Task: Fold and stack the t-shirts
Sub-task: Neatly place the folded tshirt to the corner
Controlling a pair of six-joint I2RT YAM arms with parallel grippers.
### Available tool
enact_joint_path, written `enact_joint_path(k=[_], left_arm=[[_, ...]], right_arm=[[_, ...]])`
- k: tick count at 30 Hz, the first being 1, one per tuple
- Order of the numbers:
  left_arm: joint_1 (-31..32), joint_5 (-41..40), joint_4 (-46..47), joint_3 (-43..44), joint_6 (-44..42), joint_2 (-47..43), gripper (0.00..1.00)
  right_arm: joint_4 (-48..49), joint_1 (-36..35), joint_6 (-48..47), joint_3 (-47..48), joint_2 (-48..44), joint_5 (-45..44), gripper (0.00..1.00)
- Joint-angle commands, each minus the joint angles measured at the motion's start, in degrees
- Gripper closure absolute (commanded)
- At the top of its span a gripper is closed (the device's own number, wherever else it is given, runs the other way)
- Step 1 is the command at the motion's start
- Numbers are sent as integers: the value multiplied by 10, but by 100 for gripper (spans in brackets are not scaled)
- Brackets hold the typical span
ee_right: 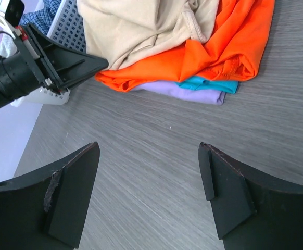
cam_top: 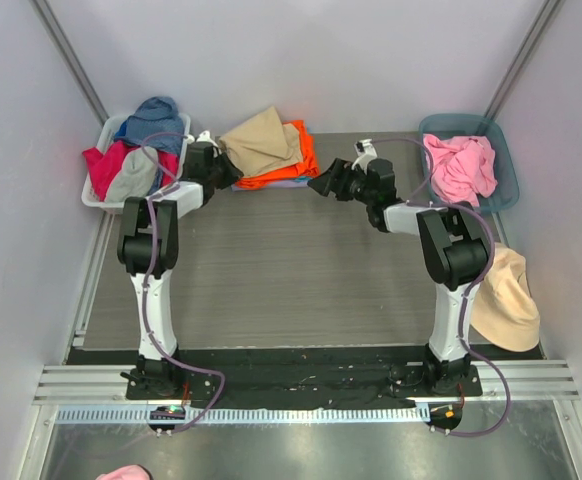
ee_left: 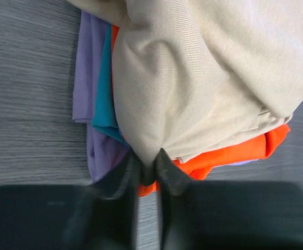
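A tan t-shirt [cam_top: 261, 135] lies loosely crumpled on top of a stack at the back of the table. Under it are a bright orange t-shirt [cam_top: 276, 179], a teal one [ee_right: 209, 84] and a lavender one [ee_right: 193, 95]. My left gripper [ee_left: 147, 159] is shut on a fold at the tan shirt's [ee_left: 203, 67] near edge, just above the orange cloth [ee_left: 229, 153]. My right gripper [ee_right: 149, 151] hovers open over bare table right of the stack, with nothing between its fingers. In the top view it [cam_top: 321, 183] points at the stack.
A white basket [cam_top: 93, 197] of mixed clothes stands at the back left, close to the left arm. A teal bin [cam_top: 471, 122] at the back right holds a pink t-shirt [cam_top: 459, 165]. A peach cloth [cam_top: 506, 300] hangs over the table's right edge.
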State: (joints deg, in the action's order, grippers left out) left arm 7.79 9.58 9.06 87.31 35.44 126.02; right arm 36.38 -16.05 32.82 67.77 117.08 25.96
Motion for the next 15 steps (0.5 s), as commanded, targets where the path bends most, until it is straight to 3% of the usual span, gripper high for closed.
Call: enact_joint_path(k=[1, 11, 15], left_arm=[[-4, 25, 40, 11, 6, -10, 96], [-8, 36, 14, -53, -40, -57, 100], [-13, 42, 15, -69, -43, -62, 100]], right_arm=[[35, -2, -18, -30, -36, -8, 15], [36, -3, -14, -46, -35, -18, 14], [8, -3, -15, 23, 6, -16, 14]])
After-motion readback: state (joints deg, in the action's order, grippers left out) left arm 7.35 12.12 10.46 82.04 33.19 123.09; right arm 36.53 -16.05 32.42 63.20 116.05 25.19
